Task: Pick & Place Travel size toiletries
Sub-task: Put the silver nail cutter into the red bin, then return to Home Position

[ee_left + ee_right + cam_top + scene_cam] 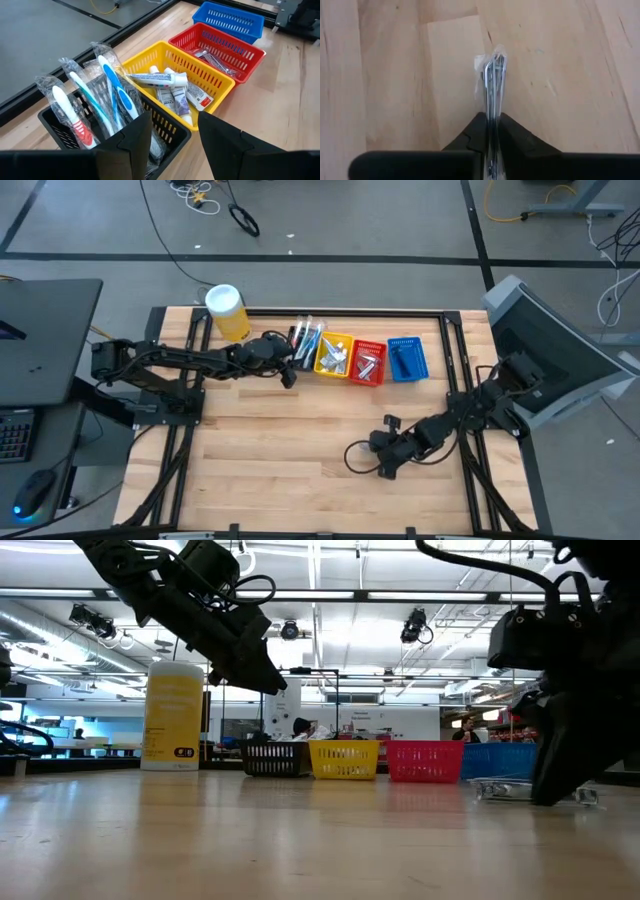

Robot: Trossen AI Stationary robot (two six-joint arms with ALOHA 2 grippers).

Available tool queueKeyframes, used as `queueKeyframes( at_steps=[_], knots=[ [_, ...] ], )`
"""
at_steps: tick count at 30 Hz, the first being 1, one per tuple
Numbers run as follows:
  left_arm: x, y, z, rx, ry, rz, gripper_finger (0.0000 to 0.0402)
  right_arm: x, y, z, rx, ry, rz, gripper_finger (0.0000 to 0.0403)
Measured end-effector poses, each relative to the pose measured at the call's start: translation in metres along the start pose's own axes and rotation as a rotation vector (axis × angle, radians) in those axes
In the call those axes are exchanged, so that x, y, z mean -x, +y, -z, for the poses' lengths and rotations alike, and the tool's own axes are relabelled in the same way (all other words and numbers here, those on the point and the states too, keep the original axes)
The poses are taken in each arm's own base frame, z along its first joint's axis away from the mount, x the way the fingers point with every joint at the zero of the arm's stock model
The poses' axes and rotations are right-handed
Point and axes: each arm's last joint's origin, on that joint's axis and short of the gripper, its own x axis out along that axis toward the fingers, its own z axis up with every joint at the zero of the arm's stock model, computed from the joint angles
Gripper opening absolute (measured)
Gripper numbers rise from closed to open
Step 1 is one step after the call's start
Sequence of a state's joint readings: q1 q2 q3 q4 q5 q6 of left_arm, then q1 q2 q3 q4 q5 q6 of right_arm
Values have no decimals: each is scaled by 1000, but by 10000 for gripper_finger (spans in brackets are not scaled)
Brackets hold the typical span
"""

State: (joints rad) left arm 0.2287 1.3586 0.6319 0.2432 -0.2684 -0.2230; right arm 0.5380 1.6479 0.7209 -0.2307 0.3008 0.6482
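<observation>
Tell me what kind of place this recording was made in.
Probably a large robotics lab or workshop hall: a wooden table, cables on the grey concrete floor, and an open ceiling with strip lights.

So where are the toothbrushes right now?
The toothbrushes lie slanted in the black basket, leftmost of the four in the high view, next to the yellow basket, with the left end effector just above them.
</observation>
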Motion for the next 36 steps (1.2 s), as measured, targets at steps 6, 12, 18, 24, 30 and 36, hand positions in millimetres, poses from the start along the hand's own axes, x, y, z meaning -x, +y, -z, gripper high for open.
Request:
queueKeyframes(
  at_steps=[6, 12, 18, 24, 30, 36],
  knots=[
    [0, 0, 0, -1, -4, -5, 169, 30, -26, -26, 68, -201, 221, 31],
    [0, 0, -1, 3, -9, -5, 169, 54, -81, -50, -48, -365, 646, 31],
    [0, 0, -1, 4, -10, -2, 169, 45, -131, -66, -210, -304, 687, 31],
    [0, 0, -1, 4, -9, -2, 169, 24, -161, -71, -249, -221, 642, 47],
    [0, 0, 0, 3, -4, 0, 169, 15, -183, -73, -315, -189, 609, 87],
    [0, 0, 0, 1, -1, -1, 169, 16, -191, -77, -336, -223, 608, 110]
  ],
)
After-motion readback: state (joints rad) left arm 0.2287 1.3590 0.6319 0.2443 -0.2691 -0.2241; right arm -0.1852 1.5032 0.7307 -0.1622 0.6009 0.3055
